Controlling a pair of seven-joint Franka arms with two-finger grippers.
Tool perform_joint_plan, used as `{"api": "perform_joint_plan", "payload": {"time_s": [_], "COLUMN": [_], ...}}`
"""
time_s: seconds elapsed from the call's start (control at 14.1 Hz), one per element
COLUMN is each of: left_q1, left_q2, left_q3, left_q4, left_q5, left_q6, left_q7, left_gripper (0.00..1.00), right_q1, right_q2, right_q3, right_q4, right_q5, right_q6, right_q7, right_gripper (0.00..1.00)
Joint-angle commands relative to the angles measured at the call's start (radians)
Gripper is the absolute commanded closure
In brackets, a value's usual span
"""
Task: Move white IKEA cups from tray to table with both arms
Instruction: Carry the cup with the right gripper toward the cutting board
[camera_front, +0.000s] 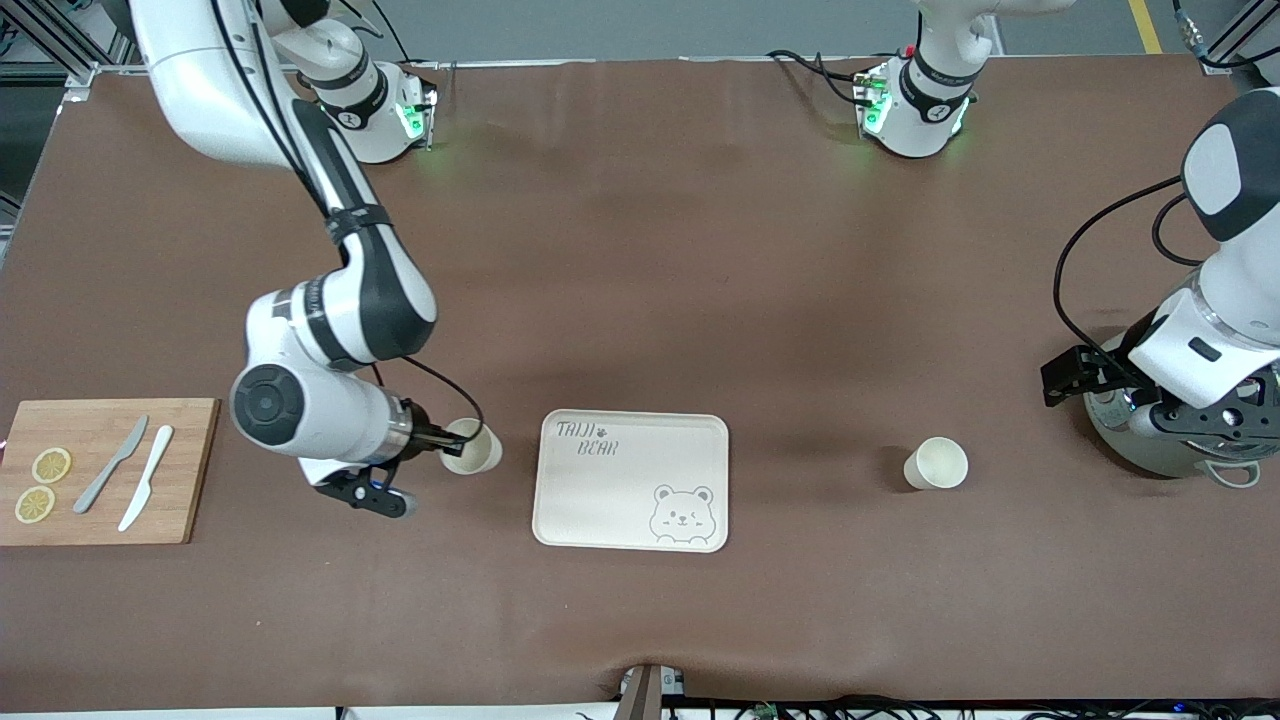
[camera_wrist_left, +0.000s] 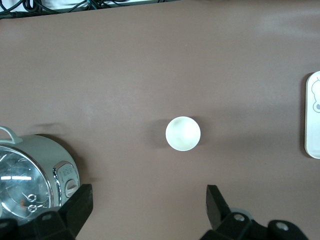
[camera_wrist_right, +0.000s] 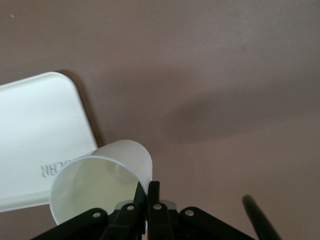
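Observation:
One white cup (camera_front: 473, 447) is tilted and held by its rim in my right gripper (camera_front: 447, 437), just off the tray (camera_front: 560, 515) toward the right arm's end. In the right wrist view the fingers (camera_wrist_right: 155, 192) pinch the cup (camera_wrist_right: 107, 182) wall, one inside and one outside. The second white cup (camera_front: 937, 464) stands upright on the table toward the left arm's end; it also shows in the left wrist view (camera_wrist_left: 183, 133). My left gripper (camera_front: 1075, 378) is open and empty, over the table beside a pot, apart from that cup.
A cream bear-printed tray (camera_wrist_right: 30, 125) lies mid-table. A metal pot with glass lid (camera_front: 1150, 440) stands under the left arm, also in the left wrist view (camera_wrist_left: 30, 175). A wooden board (camera_front: 185, 470) with two knives and lemon slices lies at the right arm's end.

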Motion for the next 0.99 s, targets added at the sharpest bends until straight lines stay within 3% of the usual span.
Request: {"api": "perform_joint_plan", "payload": {"time_s": [0.0,0.5,0.92], "left_q1": [0.003,0.0,-0.005], "left_q2": [-0.017,-0.012,-0.004], "left_q3": [-0.001,-0.008,-0.01], "left_q4": [0.005,0.027,0.027], "left_q5": [0.014,0.012,0.009], "left_q6": [-0.031,-0.039,-0.037], "left_q7": [-0.014,-0.015,-0.018], "left_gripper": [0.0,0.0,0.0], "right_q1": [-0.066,-0.154,-0.258], "right_q2": [-0.124,-0.213,-0.274], "right_q3": [0.013,0.013,0.012], "right_q4": [-0.156,-0.285,-0.458], "right_q5": [0.002,-0.092,-0.115], "right_q6": [0.012,0.017,0.147], "right_q7": [-0.127,-0.306,-0.531], "right_gripper": [1.0,1.0,1.0]}}
